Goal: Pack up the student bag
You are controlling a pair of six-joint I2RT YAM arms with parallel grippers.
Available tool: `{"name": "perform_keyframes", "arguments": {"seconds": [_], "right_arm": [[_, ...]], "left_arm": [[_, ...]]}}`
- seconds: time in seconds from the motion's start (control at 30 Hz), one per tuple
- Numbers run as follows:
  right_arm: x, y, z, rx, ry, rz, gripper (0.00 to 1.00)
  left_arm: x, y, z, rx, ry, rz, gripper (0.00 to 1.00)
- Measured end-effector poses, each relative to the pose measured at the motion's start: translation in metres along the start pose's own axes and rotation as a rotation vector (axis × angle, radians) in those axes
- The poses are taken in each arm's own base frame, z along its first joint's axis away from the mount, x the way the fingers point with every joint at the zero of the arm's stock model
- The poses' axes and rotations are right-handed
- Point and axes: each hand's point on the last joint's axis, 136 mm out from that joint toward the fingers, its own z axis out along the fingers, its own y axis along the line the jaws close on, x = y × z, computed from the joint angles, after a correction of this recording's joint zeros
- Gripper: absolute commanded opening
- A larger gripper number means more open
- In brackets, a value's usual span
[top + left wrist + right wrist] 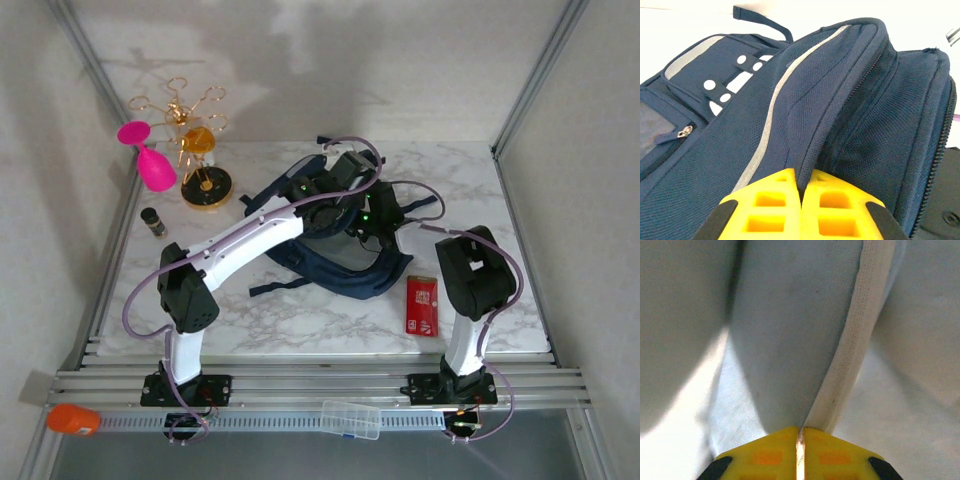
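Two grips on student bag
Navy fabric fold pinched in left gripper; pale seam strip pinched in right gripper, grey lining around

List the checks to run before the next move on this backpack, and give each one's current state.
1. Left claw shut on a fold of the student bag: ok.
2. Right claw pinching the pale seam strip: ok.
3. Main compartment open wide enough for packing: cannot tell.
4. Red packet lying outside the bag, unheld: ok.
5. Gold rack and pink glass standing well away from both claws: ok.
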Motion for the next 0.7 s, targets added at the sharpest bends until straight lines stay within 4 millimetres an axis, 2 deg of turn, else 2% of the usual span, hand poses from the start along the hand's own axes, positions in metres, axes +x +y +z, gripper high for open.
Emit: {"name": "perform_keyframes", "arguments": {"seconds": [0.1, 0.17, 0.3, 0.37, 0.43, 0.53, 0.63, 0.7], "right_arm": [[0.003, 0.001, -0.023, 0.012, -0.019, -0.024, 0.16], [-0.003, -0.006, -0.055, 0.039, -0.064, -0.031, 0.18], [-0.042, -0.025, -0.128, 0.101, -0.225, -0.025, 0.2], [-0.057, -0.034, -0.16, 0.151, -0.303, -0.038, 0.23], [-0.055, -0.033, -0.176, 0.18, -0.323, -0.074, 0.24], [-0.04, -0.024, -0.189, 0.203, -0.308, -0.13, 0.25], [-0.016, -0.012, -0.194, 0.209, -0.273, -0.189, 0.3], [0.005, -0.001, -0.189, 0.196, -0.223, -0.228, 0.3]], "left_arm": [[0.004, 0.003, 0.005, -0.005, 0.004, -0.004, 0.14], [0.01, 0.002, 0.008, 0.005, 0.006, -0.009, 0.25], [0.028, -0.006, 0.015, 0.074, 0.046, -0.021, 0.39], [0.044, -0.005, 0.015, 0.119, 0.078, -0.033, 0.47], [0.062, 0.0, 0.008, 0.167, 0.112, -0.058, 0.55], [0.081, 0.02, -0.021, 0.233, 0.123, -0.113, 0.63], [0.077, 0.051, -0.055, 0.266, 0.065, -0.197, 0.68], [0.066, 0.075, -0.064, 0.266, 0.019, -0.272, 0.69]]}}
